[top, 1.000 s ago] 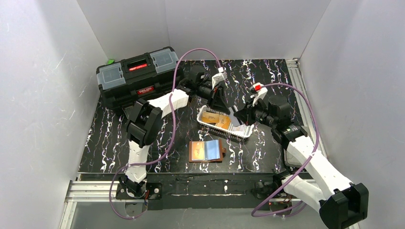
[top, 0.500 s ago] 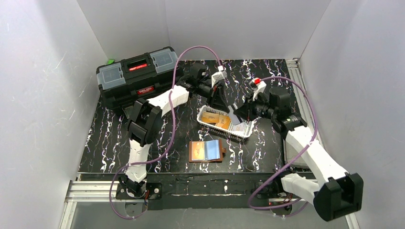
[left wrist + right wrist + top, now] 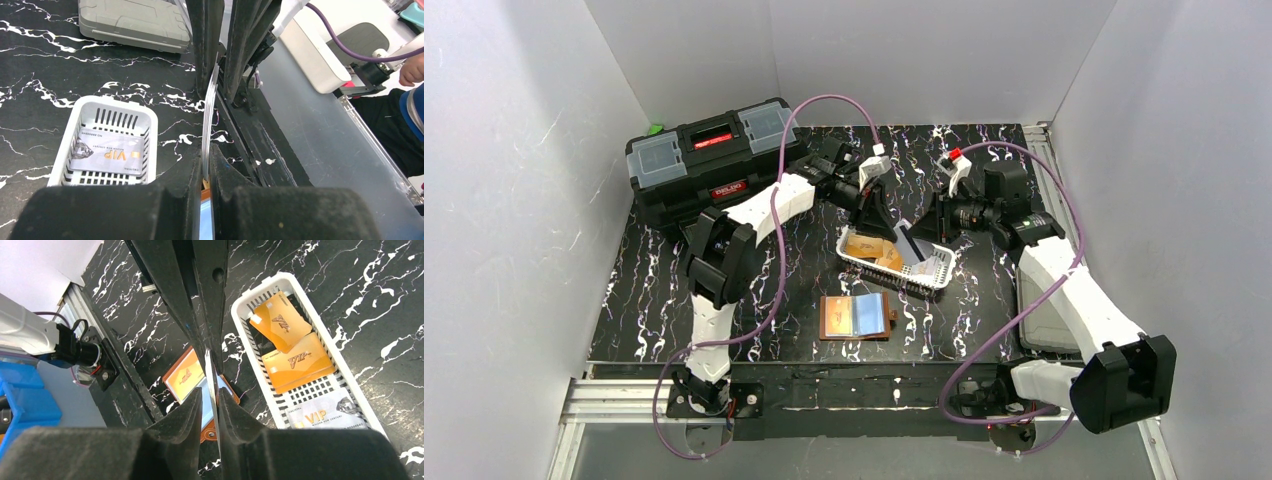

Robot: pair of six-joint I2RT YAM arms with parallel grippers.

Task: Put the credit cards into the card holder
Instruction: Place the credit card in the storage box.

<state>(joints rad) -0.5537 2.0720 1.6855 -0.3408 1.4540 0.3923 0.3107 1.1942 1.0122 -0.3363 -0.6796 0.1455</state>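
L gripper [image 3: 206, 155] clamped on held card [image 3: 210, 110]; R gripper [image 3: 210, 396] jaws slightly apart round it, grip unclear. In white basket [image 3: 120, 102], credit cards [image 3: 300, 362] read "VIP". Open card holder [image 3: 856, 316] lies just near of basket.

The surface [image 3: 664, 290] is a black slab veined with white, like marble, running back to the white walls. A big black toolbox [image 3: 709, 165] with grey lid compartments and a red latch stands at its far left corner. Near the middle lies a white slotted basket [image 3: 924, 287], set at an angle. Nearer the front edge, just in front of the basket, the brown card holder [image 3: 856, 316] lies open and flat, its clear sleeves facing up. At the right edge rests a flat grey plastic case [image 3: 1036, 325].
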